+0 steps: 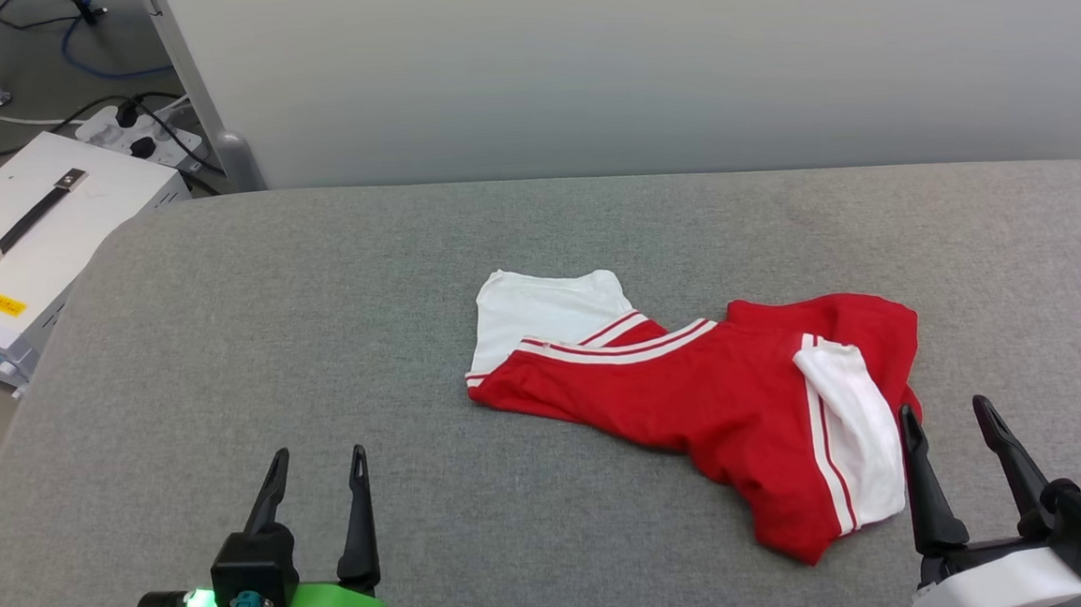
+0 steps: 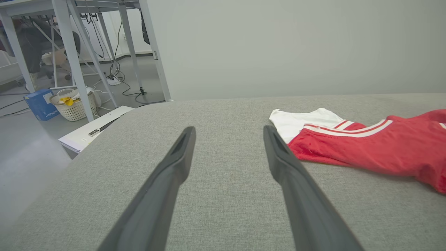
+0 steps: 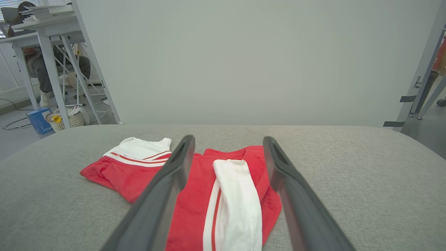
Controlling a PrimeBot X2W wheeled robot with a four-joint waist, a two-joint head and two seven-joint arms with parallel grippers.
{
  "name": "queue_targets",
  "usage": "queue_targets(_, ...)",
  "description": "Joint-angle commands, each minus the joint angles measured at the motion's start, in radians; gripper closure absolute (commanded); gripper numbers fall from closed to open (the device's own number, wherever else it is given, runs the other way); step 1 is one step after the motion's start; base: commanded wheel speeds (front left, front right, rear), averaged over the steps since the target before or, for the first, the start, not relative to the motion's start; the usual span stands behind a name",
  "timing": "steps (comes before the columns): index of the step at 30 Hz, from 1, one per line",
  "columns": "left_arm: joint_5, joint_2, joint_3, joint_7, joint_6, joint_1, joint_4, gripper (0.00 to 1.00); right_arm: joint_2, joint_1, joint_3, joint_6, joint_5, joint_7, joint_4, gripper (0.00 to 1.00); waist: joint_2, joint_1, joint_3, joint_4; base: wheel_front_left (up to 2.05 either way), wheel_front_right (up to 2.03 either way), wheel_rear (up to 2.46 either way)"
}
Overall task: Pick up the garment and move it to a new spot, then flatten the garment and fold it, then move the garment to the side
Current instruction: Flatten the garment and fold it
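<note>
Seeing left gripper [image 1: 317, 453] and right gripper [image 1: 943, 406] both spread wide and empty down by the bench's [image 1: 225, 360] near edge, right one right beside the garment [image 1: 696, 397]. Further back, seeing that red-and-white tee lying rumpled a bit right of bench centre, one white sleeve flopped across the red.
</note>
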Motion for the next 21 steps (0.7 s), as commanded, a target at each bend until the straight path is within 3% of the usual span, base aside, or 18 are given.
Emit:
queue_targets(1, 0.015, -0.006, 0.008, -0.006, -0.009, 0.018, 0.005, 0.00, -0.002, 0.007, -0.001, -0.001, -0.008, -0.005, 0.003, 0.00, 0.0057, 0.0000, 0.000, 0.001, 0.00, 0.00, 0.00)
queue_targets(8, 0.038, -0.026, 0.030, -0.006, -0.031, 0.017, 0.014, 0.00, -0.002, -0.027, -0.013, -0.001, -0.040, -0.005, -0.024, 0.00, 0.0057, 0.0000, 0.004, 0.004, 0.00, 0.00, 0.00)
queue_targets(14, 0.050, -0.039, 0.048, -0.006, -0.046, -0.008, 0.014, 0.00, -0.009, -0.165, -0.041, -0.001, -0.121, -0.005, -0.114, 0.00, 0.0057, 0.0000, 0.036, 0.000, 0.00, 0.00, 0.00)
queue_targets(17, 0.056, -0.046, 0.056, -0.006, -0.052, -0.020, 0.012, 0.00, -0.059, -0.245, -0.035, -0.001, -0.119, -0.005, -0.135, 0.00, 0.0057, 0.0000, 0.053, -0.001, 0.00, 0.00, 0.00)
queue_targets(21, 0.063, -0.053, 0.066, -0.006, -0.060, -0.030, 0.009, 0.00, -0.178, -0.330, 0.027, -0.001, -0.083, -0.005, -0.109, 0.00, 0.0057, 0.0000, 0.073, -0.003, 0.00, 0.00, 0.00)
